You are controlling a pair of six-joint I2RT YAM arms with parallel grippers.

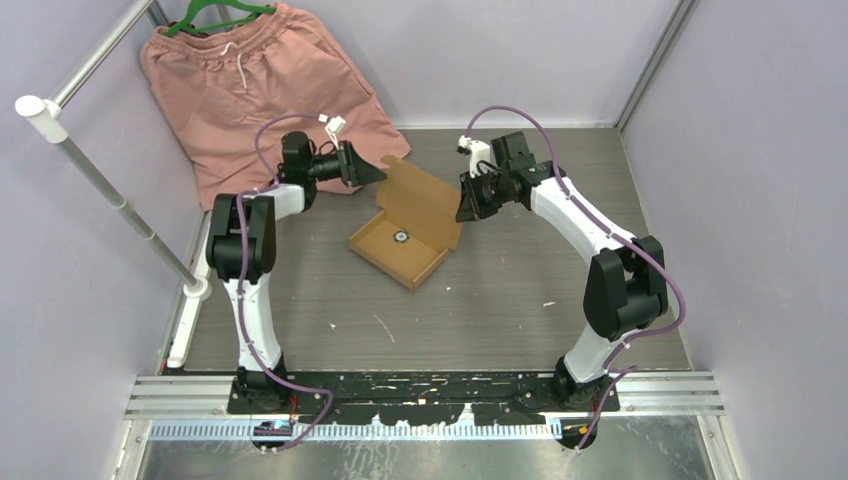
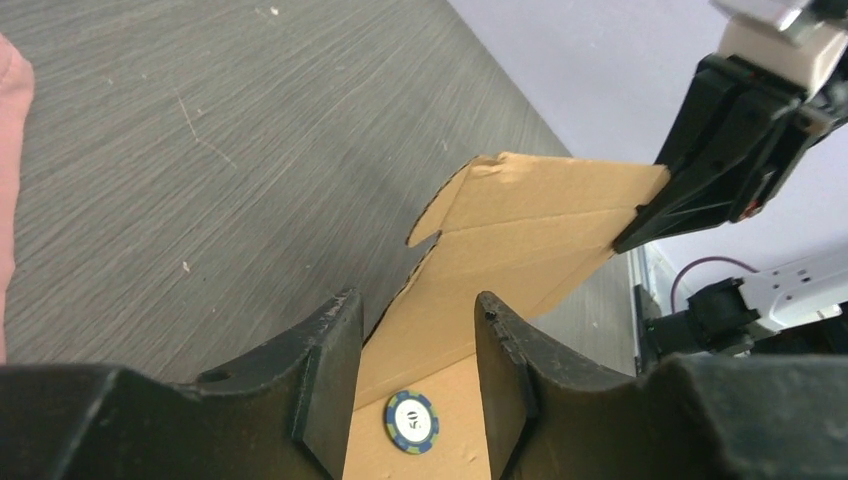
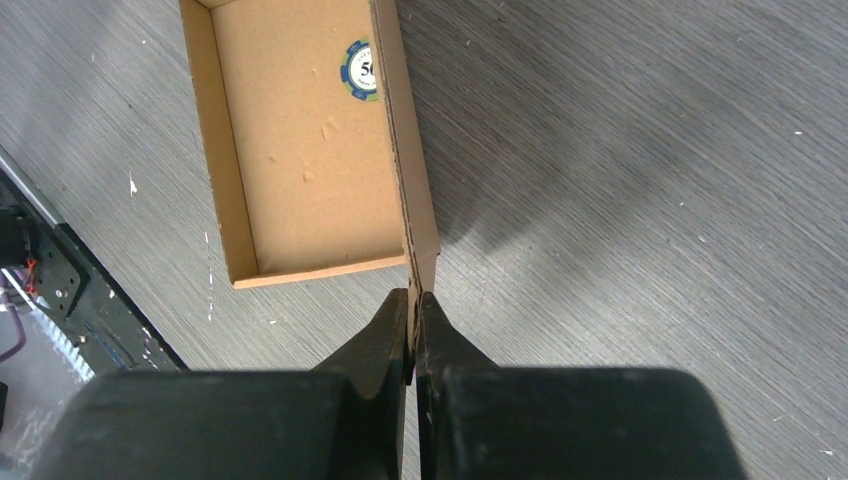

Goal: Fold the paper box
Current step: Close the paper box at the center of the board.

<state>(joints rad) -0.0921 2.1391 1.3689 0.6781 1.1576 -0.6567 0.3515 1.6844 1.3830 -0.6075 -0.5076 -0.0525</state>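
Observation:
The paper box is a brown cardboard tray in the middle of the table, its lid raised at the far side. A blue poker chip lies in the tray. My right gripper is shut on the right edge of the lid; in the right wrist view the fingers pinch the thin cardboard edge, with the tray to their left. My left gripper is open at the left end of the lid; in the left wrist view the lid and the chip show between its fingers.
Salmon-pink shorts on a green hanger lie at the back left, close to the left arm. A white pole runs along the left side. Purple walls close the table in. The black mounting rail lies at the near edge.

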